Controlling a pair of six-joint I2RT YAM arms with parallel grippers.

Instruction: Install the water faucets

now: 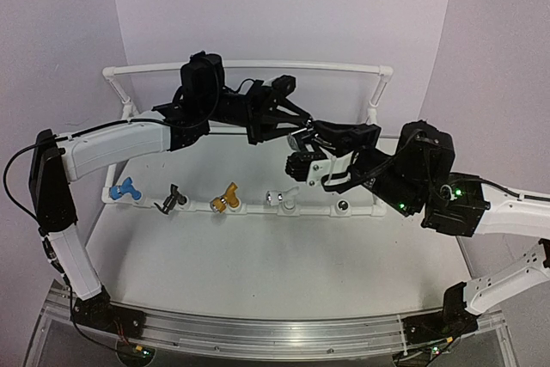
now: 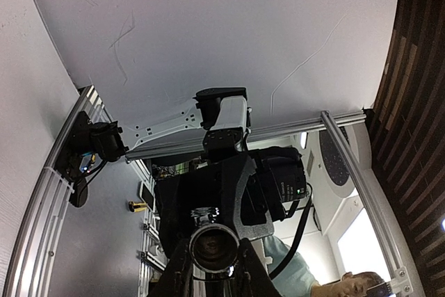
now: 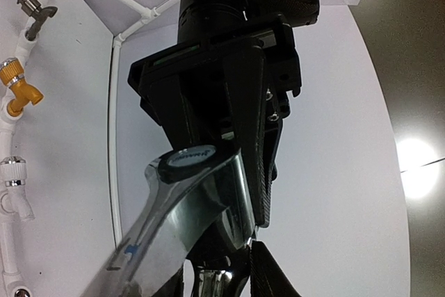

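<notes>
Now | left end effector [image 2: 213,273] pinching silver faucet [image 3: 188,213] | right end effector [image 3: 221,282] grip unclear

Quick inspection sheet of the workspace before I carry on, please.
Surface: white table, carrying the pipe frame.
Job's things: blue faucet, black faucet, gold faucet and white faucet seated on the frame's front pipe; one socket open; silver faucet held in the air.
Clutter: nothing seen.
Hands: left hand shut on the silver faucet; right hand at its lower end, grip unclear.
Cables: black cable loops beside the left arm's base link.
Surroundings: white backdrop; a person's face in the left wrist view.
</notes>
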